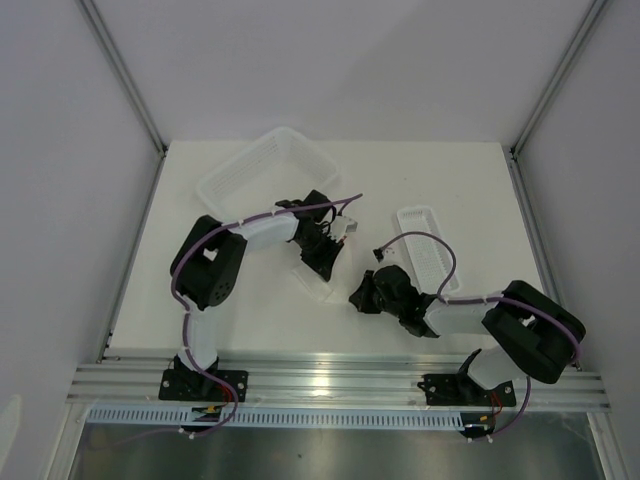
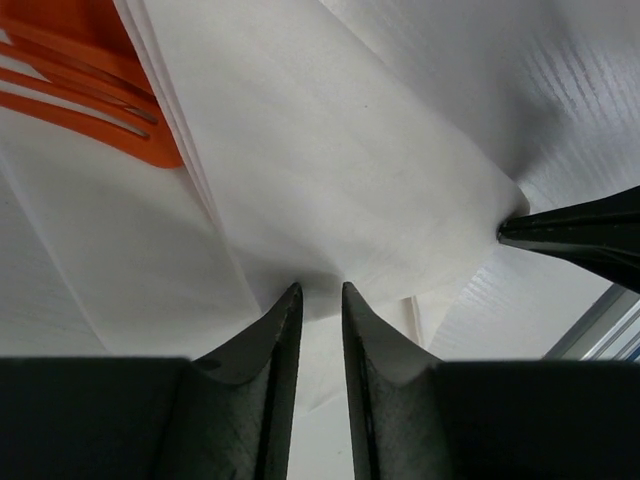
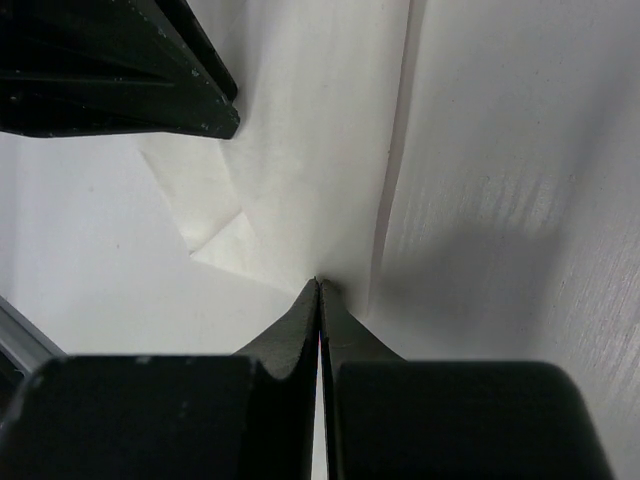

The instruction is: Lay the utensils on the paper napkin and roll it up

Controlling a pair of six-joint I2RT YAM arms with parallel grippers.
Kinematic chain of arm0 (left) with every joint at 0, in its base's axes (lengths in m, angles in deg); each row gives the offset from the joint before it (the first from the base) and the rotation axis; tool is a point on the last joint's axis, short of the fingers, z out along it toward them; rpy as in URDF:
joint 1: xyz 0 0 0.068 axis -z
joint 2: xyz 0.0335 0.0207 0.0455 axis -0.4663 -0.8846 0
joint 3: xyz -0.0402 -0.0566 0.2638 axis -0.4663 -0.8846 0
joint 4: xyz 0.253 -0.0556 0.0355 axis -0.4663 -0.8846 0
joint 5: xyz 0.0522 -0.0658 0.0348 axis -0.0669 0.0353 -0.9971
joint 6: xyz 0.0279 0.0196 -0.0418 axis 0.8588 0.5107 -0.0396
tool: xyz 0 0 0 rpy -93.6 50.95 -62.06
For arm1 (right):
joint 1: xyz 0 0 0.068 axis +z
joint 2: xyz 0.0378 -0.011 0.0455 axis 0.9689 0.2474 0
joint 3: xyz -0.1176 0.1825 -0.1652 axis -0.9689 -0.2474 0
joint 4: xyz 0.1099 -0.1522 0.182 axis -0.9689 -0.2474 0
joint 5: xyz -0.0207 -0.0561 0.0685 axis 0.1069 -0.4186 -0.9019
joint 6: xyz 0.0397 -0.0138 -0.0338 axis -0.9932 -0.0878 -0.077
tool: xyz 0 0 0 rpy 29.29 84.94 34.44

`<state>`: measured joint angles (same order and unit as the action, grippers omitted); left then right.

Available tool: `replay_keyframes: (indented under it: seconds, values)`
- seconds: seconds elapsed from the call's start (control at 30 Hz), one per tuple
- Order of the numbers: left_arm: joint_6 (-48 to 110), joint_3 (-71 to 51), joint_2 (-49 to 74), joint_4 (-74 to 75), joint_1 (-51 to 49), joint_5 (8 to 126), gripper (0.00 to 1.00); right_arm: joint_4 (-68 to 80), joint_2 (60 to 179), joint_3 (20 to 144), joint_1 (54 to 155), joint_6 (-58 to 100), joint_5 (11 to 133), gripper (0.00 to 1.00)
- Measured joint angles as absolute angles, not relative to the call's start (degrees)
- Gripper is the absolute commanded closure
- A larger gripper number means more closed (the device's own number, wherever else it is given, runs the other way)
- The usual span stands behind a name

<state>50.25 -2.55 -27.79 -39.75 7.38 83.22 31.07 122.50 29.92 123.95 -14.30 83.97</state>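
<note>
The white paper napkin [image 2: 330,150] is lifted into a taut flap, folded partly over the orange-red utensils [image 2: 110,110], whose fork tines show at the top left of the left wrist view. My left gripper [image 2: 317,290] is at the folded edge of the napkin, its jaws a little apart, not gripping it. My right gripper [image 3: 318,283] is shut and pinches the napkin [image 3: 320,150] at a corner crease. The two grippers are close together mid-table, left gripper [image 1: 325,258] and right gripper [image 1: 358,297]. The left fingers [image 3: 150,90] show at the right wrist view's top left.
A large white mesh basket [image 1: 265,170] stands at the back left of the table. A narrow white tray [image 1: 428,250] lies to the right of the grippers. An aluminium rail [image 1: 340,380] runs along the near edge, and walls close in both sides.
</note>
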Motion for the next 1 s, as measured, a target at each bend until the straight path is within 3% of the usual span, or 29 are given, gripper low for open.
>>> replay_keyframes:
  seconds: [0.43, 1.0]
  values:
    - [52.17, -6.13, -20.21, -36.74, 8.23, 81.12, 0.67, 30.75, 123.46, 30.95, 123.99, -14.32, 84.89, 1.00]
    - [51.19, -5.61, -25.59, -38.16, 8.32, 83.78, 0.68, 26.42, 118.91, 31.06, 123.99, -12.31, 84.76, 0.97]
